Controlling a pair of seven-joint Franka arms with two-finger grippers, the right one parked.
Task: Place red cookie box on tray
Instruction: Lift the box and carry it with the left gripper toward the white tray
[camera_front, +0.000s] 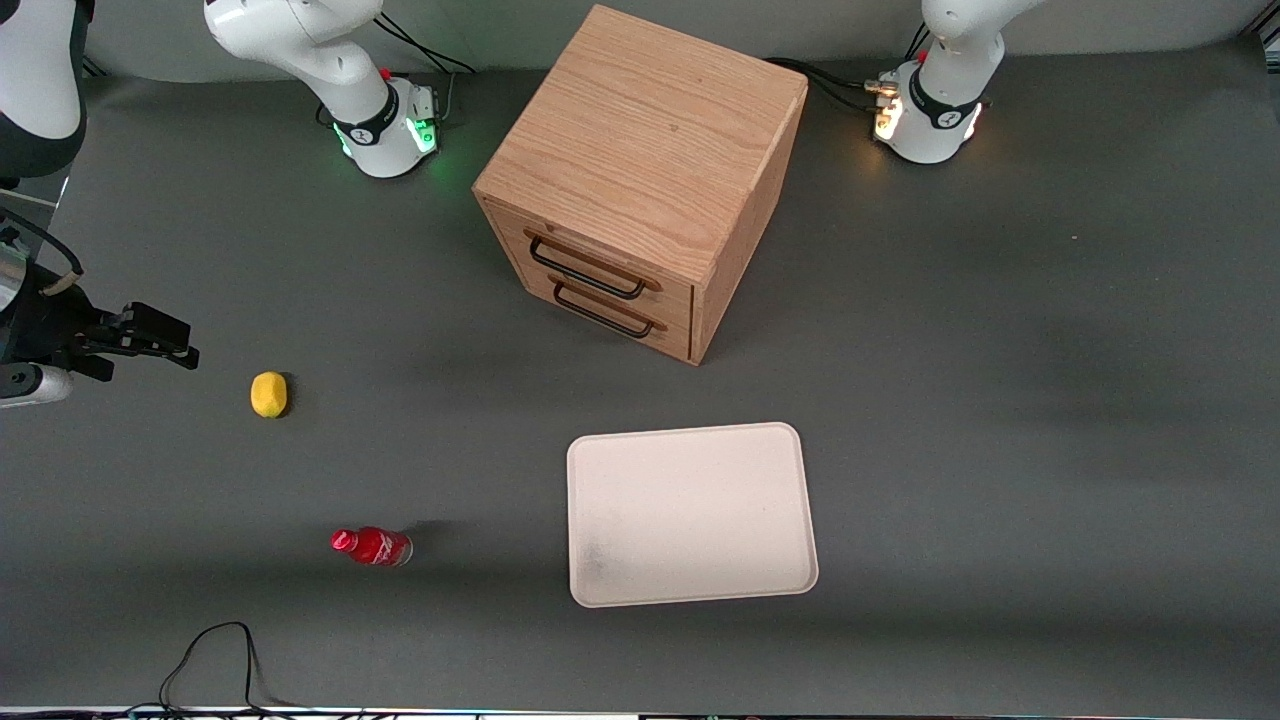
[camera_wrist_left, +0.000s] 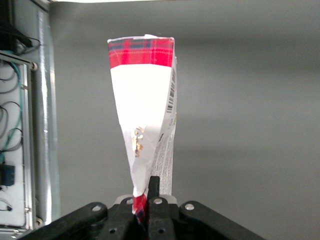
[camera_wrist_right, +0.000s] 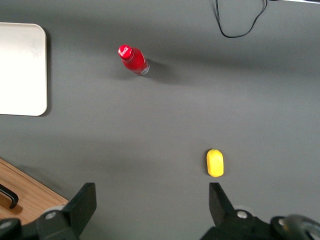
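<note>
pincer (camera_wrist_left: 146, 204): closed on the red cookie box (camera_wrist_left: 145, 120), fingers clamping its narrow red end; seen only from the left wrist camera, hanging above bare grey table (camera_wrist_left: 250, 125)
red cookie box: sticking straight out from the pincer, pale printed face showing, red tartan band at the free end, barcode running along one edge; not touching the table; not showing in the front view, so I cannot tell where it is sitting relative to the tray
lemon (camera_front: 268, 394): lying on the table toward the parked arm's end
red bottle (camera_front: 372, 546): standing upright, nearer the front camera than the lemon, well apart from it
wooden drawer cabinet (camera_front: 640, 180): standing mid-table, two black handles facing the front camera
tray (camera_front: 690, 515): sitting flat in front of the cabinet, nearer the camera, nothing resting on it, faint grey smudge in one corner
</note>
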